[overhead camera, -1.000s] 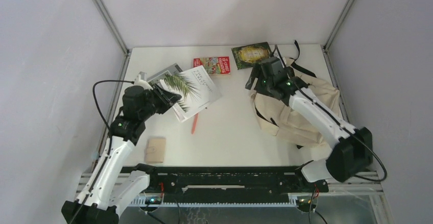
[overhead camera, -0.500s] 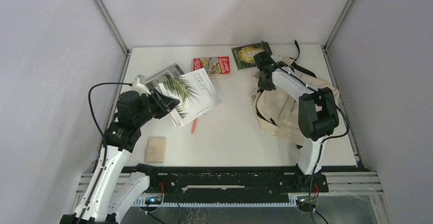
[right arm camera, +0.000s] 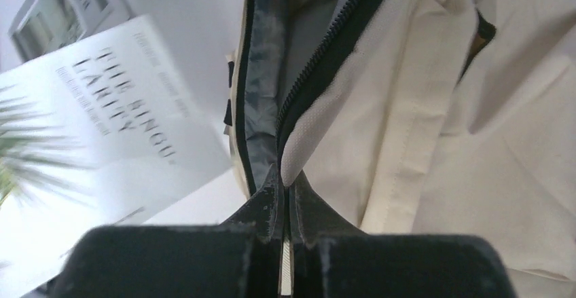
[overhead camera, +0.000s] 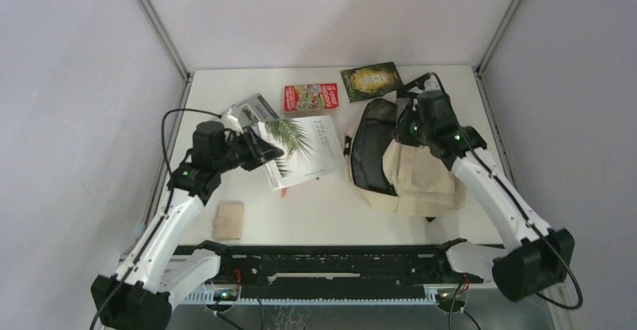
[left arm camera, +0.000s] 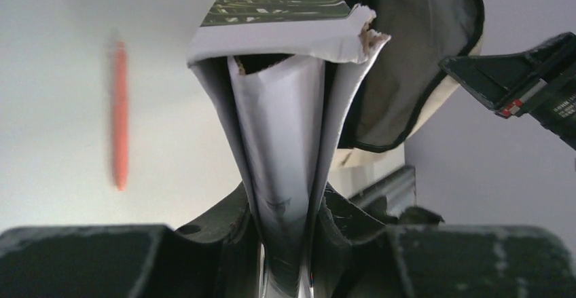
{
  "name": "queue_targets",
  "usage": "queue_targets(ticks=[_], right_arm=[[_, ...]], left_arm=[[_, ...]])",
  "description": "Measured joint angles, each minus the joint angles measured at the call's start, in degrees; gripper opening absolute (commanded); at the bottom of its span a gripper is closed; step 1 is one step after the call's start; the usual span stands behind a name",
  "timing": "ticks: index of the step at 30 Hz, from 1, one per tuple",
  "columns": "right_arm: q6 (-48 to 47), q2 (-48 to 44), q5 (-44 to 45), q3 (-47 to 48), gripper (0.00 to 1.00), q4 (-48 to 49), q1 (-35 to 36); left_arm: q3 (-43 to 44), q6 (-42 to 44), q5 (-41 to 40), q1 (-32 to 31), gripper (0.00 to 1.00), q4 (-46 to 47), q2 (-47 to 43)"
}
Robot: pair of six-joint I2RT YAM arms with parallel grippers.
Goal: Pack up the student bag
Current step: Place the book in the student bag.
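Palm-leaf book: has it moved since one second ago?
Yes. The palm-leaf book, held in the left claw, has shifted right toward the student bag; its middle now lines up with the red book, not left of it.

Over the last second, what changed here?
The right hand, shut on the zippered rim of the student bag, pulled its mouth open toward the left. The left hand, holding the palm-cover book, carried it right toward that opening. The red book, green book and tan wallet stayed put.
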Motion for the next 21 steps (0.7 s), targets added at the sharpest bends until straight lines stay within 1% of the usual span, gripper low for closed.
queue_targets(ticks=[4,8,11,15,21], right_arm=[[0.02,-7.04,-8.22,-8.24,0.0,2.62,-2.27],[0.52,-7.98,-14.01,-12.44,0.0,3.45,-6.21],[1.03,-7.93,-16.81,-13.29,0.0,4.28,-7.67],[1.36,-7.93,-19.34,-13.35,0.0,5.55,-7.74],[1.55,-8.02,-21.79,-13.35,0.0,6.34,-8.26]], left_arm=[[1.81,0.04,4.52,-3.39,0.13,2.64,6.45],[2.62,-0.74,8.24,-4.42,0.14,6.19,10.38],[3.43,-1.6,10.03,-4.68,0.14,7.76,11.65],[5.25,-3.37,12.85,-5.44,0.14,10.73,13.4],[7.23,-6.56,14.14,-5.88,0.16,13.68,12.94]])
